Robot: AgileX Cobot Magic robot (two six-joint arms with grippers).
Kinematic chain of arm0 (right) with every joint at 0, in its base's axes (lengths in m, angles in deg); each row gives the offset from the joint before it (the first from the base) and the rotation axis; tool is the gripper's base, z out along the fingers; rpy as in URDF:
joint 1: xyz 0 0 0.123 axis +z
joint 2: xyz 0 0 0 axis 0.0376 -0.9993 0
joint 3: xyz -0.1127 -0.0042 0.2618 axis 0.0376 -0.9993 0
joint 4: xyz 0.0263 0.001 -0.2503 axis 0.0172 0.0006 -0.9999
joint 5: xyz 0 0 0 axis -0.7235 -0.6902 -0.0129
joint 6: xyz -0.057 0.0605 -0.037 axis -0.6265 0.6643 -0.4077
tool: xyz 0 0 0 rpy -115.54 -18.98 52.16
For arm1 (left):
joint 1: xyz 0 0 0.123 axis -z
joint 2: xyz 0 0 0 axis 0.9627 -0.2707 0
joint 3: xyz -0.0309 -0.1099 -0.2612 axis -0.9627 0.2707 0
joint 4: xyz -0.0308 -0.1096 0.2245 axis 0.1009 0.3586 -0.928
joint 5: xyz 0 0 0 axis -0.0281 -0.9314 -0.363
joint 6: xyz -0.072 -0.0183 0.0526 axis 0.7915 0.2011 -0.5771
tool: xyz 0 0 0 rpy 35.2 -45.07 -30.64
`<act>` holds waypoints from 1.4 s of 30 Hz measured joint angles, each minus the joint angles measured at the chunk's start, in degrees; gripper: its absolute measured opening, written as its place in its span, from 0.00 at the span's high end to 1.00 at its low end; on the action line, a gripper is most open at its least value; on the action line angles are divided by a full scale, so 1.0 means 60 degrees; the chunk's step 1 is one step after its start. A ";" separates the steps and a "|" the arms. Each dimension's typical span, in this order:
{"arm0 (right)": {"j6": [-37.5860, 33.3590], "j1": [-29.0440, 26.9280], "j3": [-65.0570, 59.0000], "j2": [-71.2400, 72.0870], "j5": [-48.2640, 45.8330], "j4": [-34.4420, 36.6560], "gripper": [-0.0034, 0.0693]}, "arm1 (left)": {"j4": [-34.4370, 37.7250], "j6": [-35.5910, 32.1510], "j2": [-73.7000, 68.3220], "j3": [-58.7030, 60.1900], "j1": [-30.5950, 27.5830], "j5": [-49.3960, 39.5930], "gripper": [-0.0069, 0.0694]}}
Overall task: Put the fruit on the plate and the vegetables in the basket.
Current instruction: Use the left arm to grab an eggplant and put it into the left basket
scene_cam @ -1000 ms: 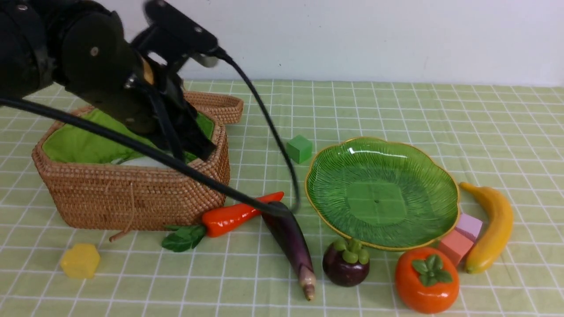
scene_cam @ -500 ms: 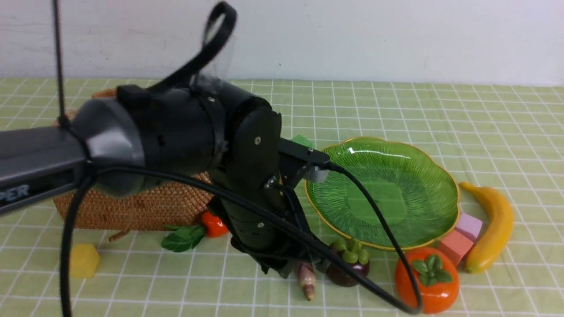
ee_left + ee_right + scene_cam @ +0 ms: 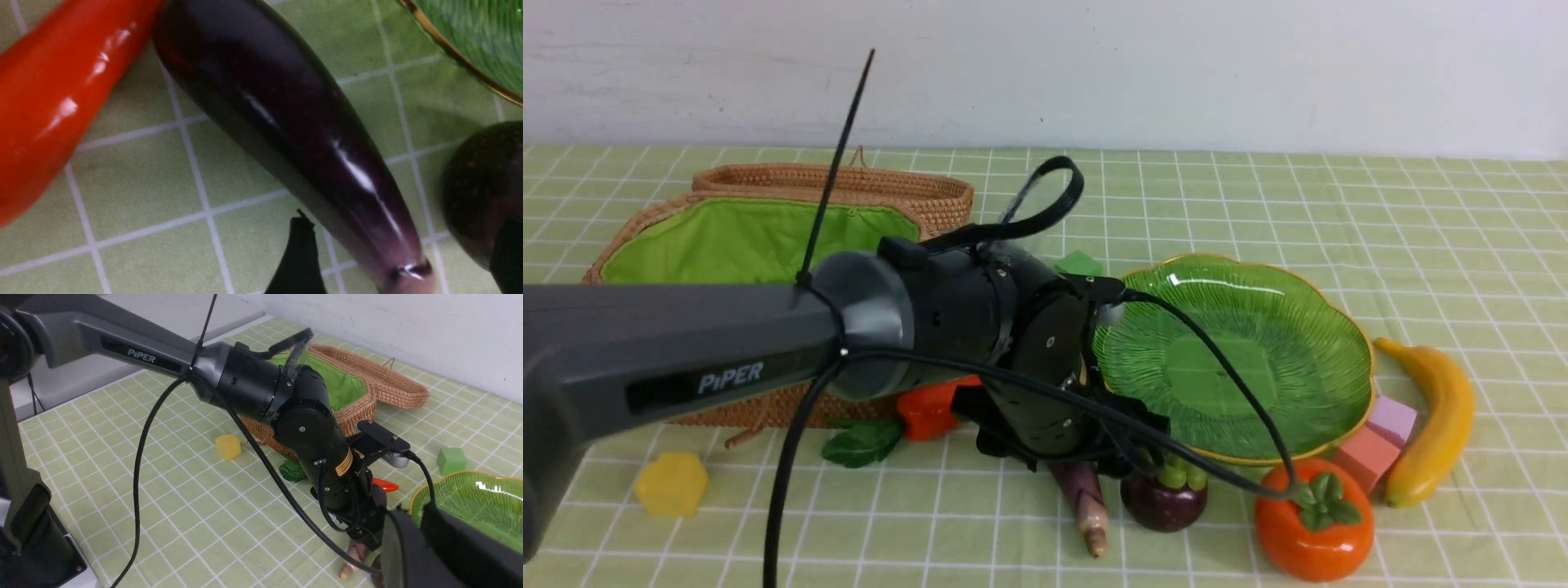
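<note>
Dark purple toy eggplant (image 3: 294, 134) lies between my left gripper's (image 3: 402, 249) spread-open jaws; I'd centre on the thicker middle before squeezing; looks slippery.

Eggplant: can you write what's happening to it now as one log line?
left gripper: open, straddling eggplant | eggplant: lying on cloth beside pepper | stage: not yet grasped

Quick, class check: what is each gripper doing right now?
Left gripper: open, straddling the long glossy dark purple eggplant, not gripping it.
Right gripper: closed, empty.
</note>
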 joint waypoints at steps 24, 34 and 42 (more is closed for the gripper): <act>0.0000 0.0000 0.0000 0.0000 -0.0045 -0.0032 0.83 | -0.0952 0.0643 -0.1063 -0.0151 -0.0020 -0.0498 0.52; 0.0000 0.0000 0.0000 0.0000 -0.0152 -0.0032 0.83 | -0.0955 0.0595 -0.0205 -0.0061 -0.0011 -0.2088 0.51; 0.0000 0.0000 0.0000 0.0000 -0.0061 -0.0032 0.83 | -0.0568 -0.0696 0.2380 -0.0048 -0.0011 -0.2686 0.51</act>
